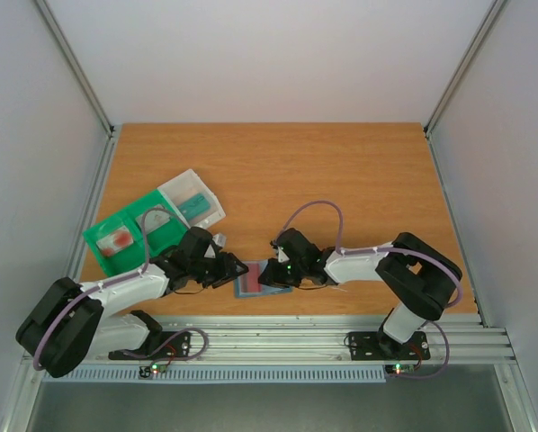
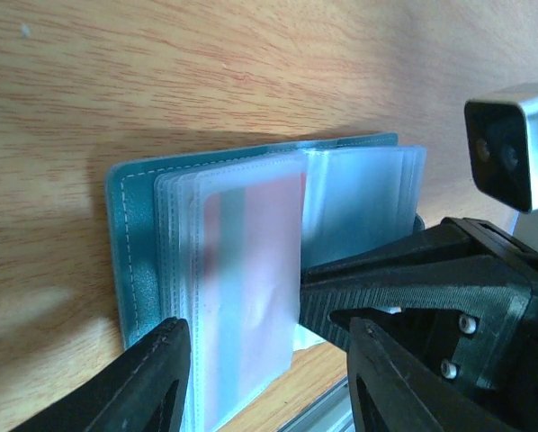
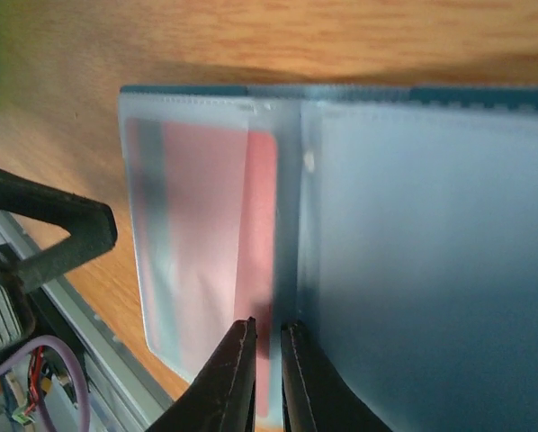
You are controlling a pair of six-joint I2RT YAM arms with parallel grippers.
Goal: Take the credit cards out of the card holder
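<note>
The wooden desk (image 1: 341, 180) is the biggest thing here. On its far left sits a green tray (image 1: 165, 232), and a clear box (image 1: 192, 200) is right beside it. The card holder (image 1: 251, 281) lies open and flat on the desk, close to the near edge, well apart from the tray and right between the two arms. Its blue cover faces down, and its clear plastic sleeves (image 2: 359, 198) fan out on top like the pages of a little book. The left end effector (image 2: 271, 337) is partly open. One of its fingers (image 2: 156, 378) is on each side of the left stack of sleeves, and it holds nothing. The right end effector (image 3: 267, 328) has its two fingers almost together, with only a thin slit between them. Its tips sit over the middle fold of the holder, on the edge of the left sleeve. I cannot tell if they press down on it, and they hold nothing that I can see. A reddish-pink credit card (image 3: 206, 234) is inside that top left sleeve. One long strip of it, next to the fold, looks a brighter red than the rest. The sleeves on the right side look milky, and I cannot tell what is in them.
</note>
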